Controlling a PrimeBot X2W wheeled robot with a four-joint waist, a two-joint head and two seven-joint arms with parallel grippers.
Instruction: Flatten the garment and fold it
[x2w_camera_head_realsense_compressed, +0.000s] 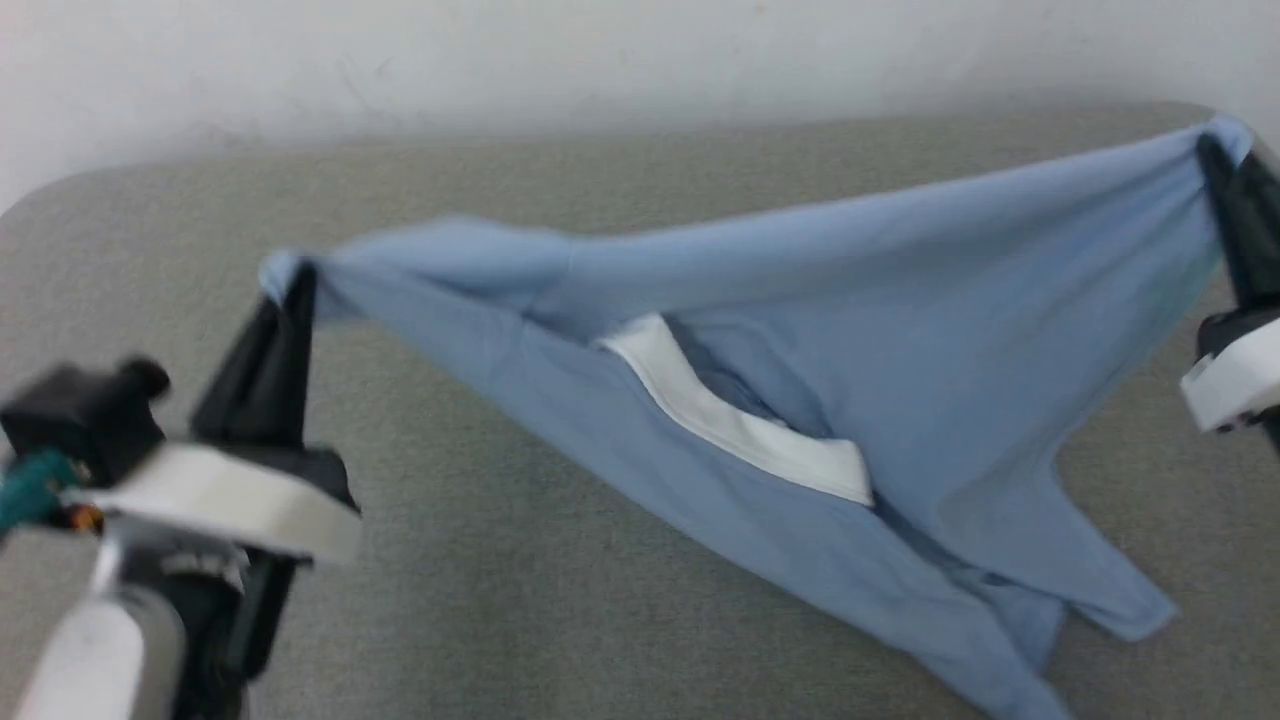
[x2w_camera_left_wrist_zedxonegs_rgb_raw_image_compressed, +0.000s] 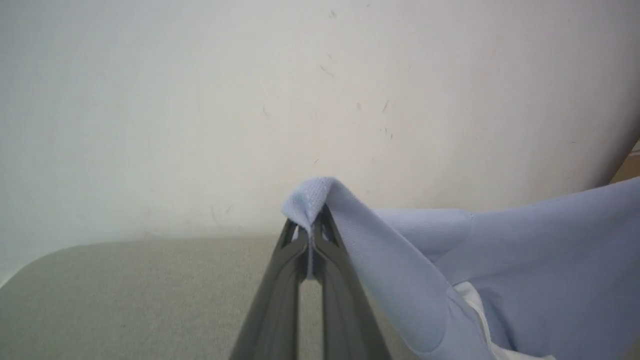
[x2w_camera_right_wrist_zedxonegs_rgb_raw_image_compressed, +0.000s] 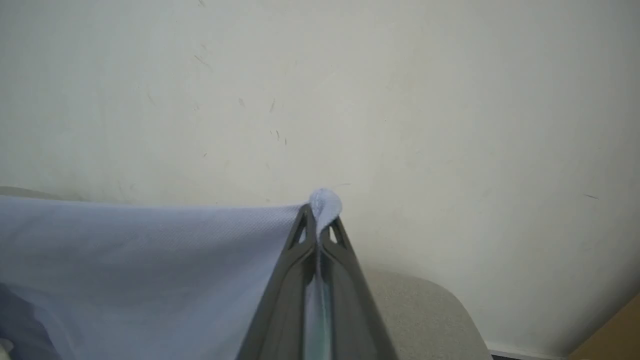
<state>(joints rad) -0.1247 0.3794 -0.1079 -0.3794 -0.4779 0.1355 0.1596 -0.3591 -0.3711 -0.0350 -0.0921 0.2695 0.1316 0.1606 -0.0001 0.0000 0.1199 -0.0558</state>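
We see the left gripper (x2w_camera_head_realsense_compressed: 299, 272) smeared by blur in the head view, its wrist cut off by the bottom edge. The right gripper (x2w_camera_head_realsense_compressed: 1212, 150) runs off the right edge. Lower down, the garment (x2w_camera_head_realsense_compressed: 800, 330) drops past the bottom edge, and its folds hide whatever lies under the collar (x2w_camera_head_realsense_compressed: 735, 425).

No text, label or number is legible anywhere.

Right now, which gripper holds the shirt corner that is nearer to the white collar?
The left gripper: the collar of the garment lies closer to its corner than to the right gripper's.
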